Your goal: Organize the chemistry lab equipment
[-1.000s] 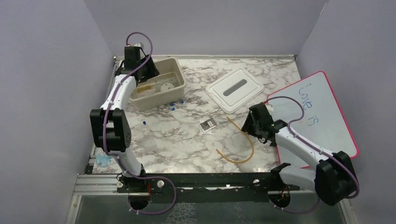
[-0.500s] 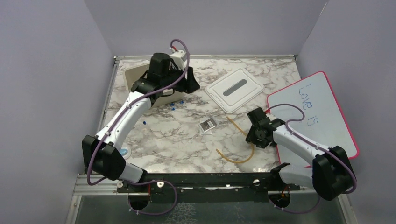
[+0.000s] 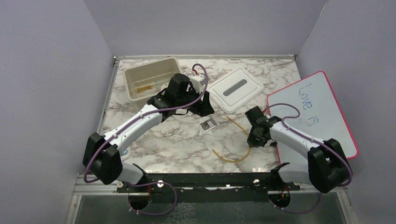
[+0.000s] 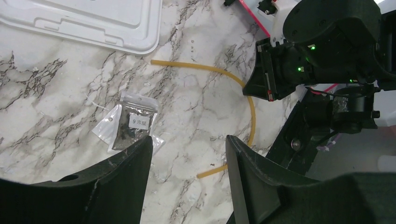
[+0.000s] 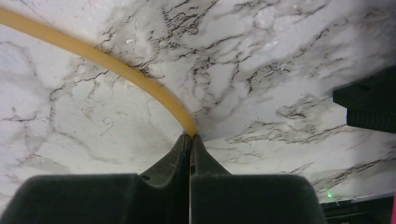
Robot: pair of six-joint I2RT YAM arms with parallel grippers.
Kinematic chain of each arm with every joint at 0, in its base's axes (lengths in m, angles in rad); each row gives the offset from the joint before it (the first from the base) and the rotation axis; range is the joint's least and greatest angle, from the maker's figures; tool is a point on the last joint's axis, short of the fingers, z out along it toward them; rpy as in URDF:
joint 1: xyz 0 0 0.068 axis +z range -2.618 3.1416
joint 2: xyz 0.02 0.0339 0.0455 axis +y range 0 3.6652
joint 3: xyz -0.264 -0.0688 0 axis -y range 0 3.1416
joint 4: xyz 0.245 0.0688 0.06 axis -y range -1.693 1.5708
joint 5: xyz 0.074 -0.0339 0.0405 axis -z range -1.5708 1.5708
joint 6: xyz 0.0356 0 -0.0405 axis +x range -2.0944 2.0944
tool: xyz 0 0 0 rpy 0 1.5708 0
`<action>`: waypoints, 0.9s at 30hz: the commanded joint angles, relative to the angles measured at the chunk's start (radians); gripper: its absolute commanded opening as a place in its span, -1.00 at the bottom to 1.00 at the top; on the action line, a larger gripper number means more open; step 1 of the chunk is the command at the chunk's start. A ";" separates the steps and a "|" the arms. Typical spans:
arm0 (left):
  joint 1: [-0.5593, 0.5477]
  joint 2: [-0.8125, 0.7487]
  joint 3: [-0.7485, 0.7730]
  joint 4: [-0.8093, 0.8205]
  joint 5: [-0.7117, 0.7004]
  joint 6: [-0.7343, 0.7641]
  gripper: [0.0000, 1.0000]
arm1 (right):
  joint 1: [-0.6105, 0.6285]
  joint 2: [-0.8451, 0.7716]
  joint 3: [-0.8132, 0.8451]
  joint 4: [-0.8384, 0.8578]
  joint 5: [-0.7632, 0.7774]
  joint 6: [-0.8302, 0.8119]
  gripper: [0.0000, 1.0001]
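Observation:
The amber rubber tubing [image 3: 236, 160] lies in a curve on the marble table, right of centre. My right gripper [image 3: 256, 135] is down on the middle of the curve. In the right wrist view it [image 5: 190, 137] is shut on the tubing [image 5: 116, 65], which runs out from the fingertips to the upper left. A black-and-white packet [image 3: 208, 124] lies flat at mid-table. My left gripper [image 3: 204, 107] hangs just behind it. In the left wrist view it [image 4: 189, 140] is open and empty, with the packet [image 4: 130, 126] by its left finger and the tubing [image 4: 205, 69] beyond.
The beige bin [image 3: 149, 61] stands at the back left with a thin brown item [image 3: 142, 86] inside. Its white lid [image 3: 236, 88] lies behind the packet. A red-bordered whiteboard [image 3: 317, 112] leans at the right, close to my right arm.
My left arm swung from the bin out to mid-table, above the packet. My right gripper came down on the tubing and shut on it; the tubing's near end shifted slightly.

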 commanded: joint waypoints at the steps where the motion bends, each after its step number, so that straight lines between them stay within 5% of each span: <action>1: -0.005 -0.066 -0.040 0.082 -0.040 -0.023 0.23 | -0.003 0.046 0.005 0.032 -0.028 -0.064 -0.99; 14: -0.005 -0.216 -0.149 0.214 -0.090 -0.065 0.24 | -0.003 -0.212 0.223 0.026 -0.142 -0.161 -0.99; 27: -0.042 -0.256 -0.276 0.599 0.084 -0.253 0.25 | -0.003 -0.327 0.210 0.489 -0.474 -0.132 -0.99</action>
